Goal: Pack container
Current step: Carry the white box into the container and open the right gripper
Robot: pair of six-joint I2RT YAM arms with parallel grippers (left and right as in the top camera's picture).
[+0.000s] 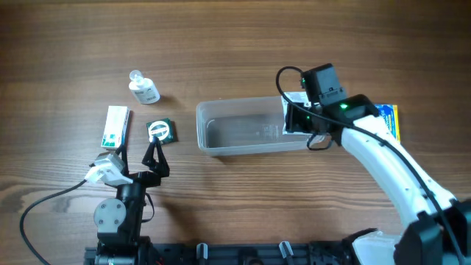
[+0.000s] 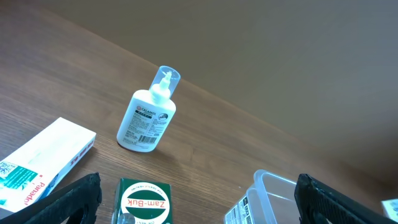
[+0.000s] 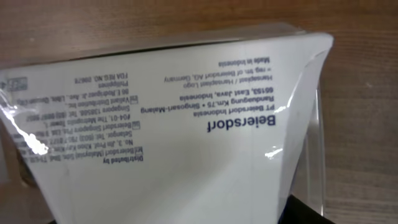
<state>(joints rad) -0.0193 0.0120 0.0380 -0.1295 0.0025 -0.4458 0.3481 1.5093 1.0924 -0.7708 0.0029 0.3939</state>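
The clear container (image 1: 235,104) is seen in the middle of the counter (image 1: 235,44), and at its right end a white pack (image 3: 186,137) is held tight by the right tool (image 1: 294,118). The left tool (image 1: 156,156) is spread wide open with nothing in it, just beside a small green box (image 1: 160,131), and a white bottle (image 1: 143,88) and a long white box (image 1: 115,126) are seen close by. A blue and yellow box (image 1: 390,121) is seen to the right of the container.
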